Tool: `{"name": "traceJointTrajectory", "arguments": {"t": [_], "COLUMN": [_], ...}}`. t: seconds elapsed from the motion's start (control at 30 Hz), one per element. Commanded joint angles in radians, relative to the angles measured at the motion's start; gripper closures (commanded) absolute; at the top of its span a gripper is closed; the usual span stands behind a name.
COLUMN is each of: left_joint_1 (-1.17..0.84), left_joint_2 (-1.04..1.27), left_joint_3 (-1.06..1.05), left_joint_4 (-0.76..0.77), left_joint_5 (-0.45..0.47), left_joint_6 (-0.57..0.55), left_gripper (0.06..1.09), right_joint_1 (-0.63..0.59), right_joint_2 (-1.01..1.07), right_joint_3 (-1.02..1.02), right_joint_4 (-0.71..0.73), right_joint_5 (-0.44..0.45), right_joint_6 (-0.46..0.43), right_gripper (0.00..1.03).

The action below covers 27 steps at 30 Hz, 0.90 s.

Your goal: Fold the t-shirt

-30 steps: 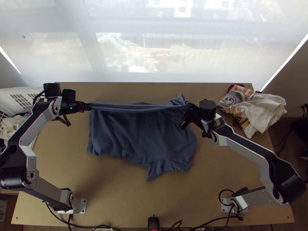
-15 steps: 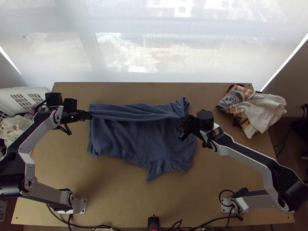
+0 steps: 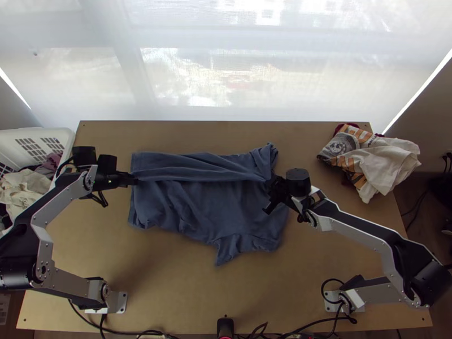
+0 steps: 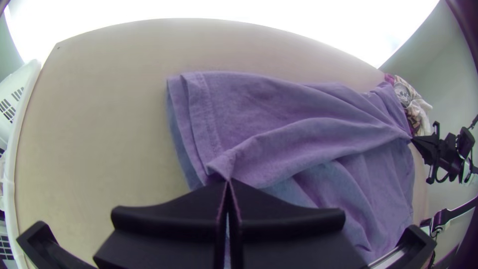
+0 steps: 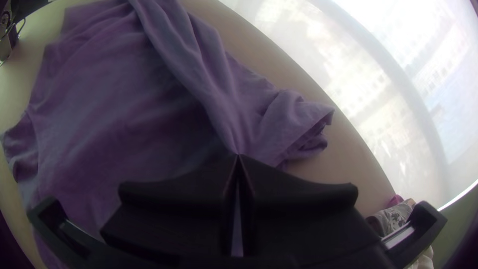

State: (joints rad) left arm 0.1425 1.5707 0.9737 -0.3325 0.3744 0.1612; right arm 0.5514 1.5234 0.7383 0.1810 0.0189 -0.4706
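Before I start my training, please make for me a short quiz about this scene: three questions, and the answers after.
1. True or false: the left gripper and the right gripper both pinch the shirt.

2. Multiple choice: along which side of the shirt does the folded-over flap lie?
A) near
B) far

3. Fill in: the pale printed cloth lies at the far ____ corner of the table.

Key: 1 true; 2 B; 3 right.
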Motion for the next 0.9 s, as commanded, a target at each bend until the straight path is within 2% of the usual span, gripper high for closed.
{"name": "traceJointTrajectory", "arguments": {"t": [0.0, 0.5, 0.53, 0.6, 0.63, 0.67, 0.73, 0.77, 0.8, 0.87], "left_joint_1": [-0.001, 0.023, 0.022, 0.002, -0.011, -0.021, -0.041, -0.046, -0.049, -0.047], "left_joint_2": [0.018, 0.034, 0.034, 0.025, 0.014, 0.0, -0.04, -0.066, -0.089, -0.13], "left_joint_3": [-0.052, -0.096, -0.093, -0.079, -0.069, -0.061, -0.052, -0.05, -0.049, -0.044], "left_joint_4": [0.032, 0.059, 0.056, -0.005, -0.046, -0.085, -0.16, -0.189, -0.218, -0.281], "left_joint_5": [-0.005, -0.014, -0.012, -0.011, -0.009, -0.003, -0.002, -0.002, 0.0, 0.0], "left_joint_6": [0.004, 0.035, 0.032, 0.034, 0.035, 0.035, 0.049, 0.054, 0.058, 0.066], "left_gripper": [1.05, 1.05, 0.97, 0.61, 0.53, 0.47, 0.4, 0.39, 0.38, 0.38], "right_joint_1": [-0.005, -0.019, -0.024, -0.034, -0.034, -0.034, -0.034, -0.034, -0.036, -0.042], "right_joint_2": [0.04, 0.07, 0.07, 0.05, 0.041, 0.029, 0.012, 0.003, -0.008, -0.032], "right_joint_3": [-0.011, -0.011, -0.005, 0.003, 0.007, 0.01, 0.03, 0.042, 0.05, 0.067], "right_joint_4": [0.003, 0.017, 0.017, 0.017, 0.017, 0.015, -0.02, -0.04, -0.051, -0.069], "right_joint_5": [0.001, 0.009, 0.009, 0.009, 0.01, 0.015, 0.023, 0.023, 0.023, 0.023], "right_joint_6": [0.001, 0.01, 0.026, 0.061, 0.061, 0.059, 0.059, 0.059, 0.059, 0.059], "right_gripper": [1.0, 1.0, 0.97, 0.68, 0.6, 0.47, 0.17, 0.09, 0.04, 0.05]}}
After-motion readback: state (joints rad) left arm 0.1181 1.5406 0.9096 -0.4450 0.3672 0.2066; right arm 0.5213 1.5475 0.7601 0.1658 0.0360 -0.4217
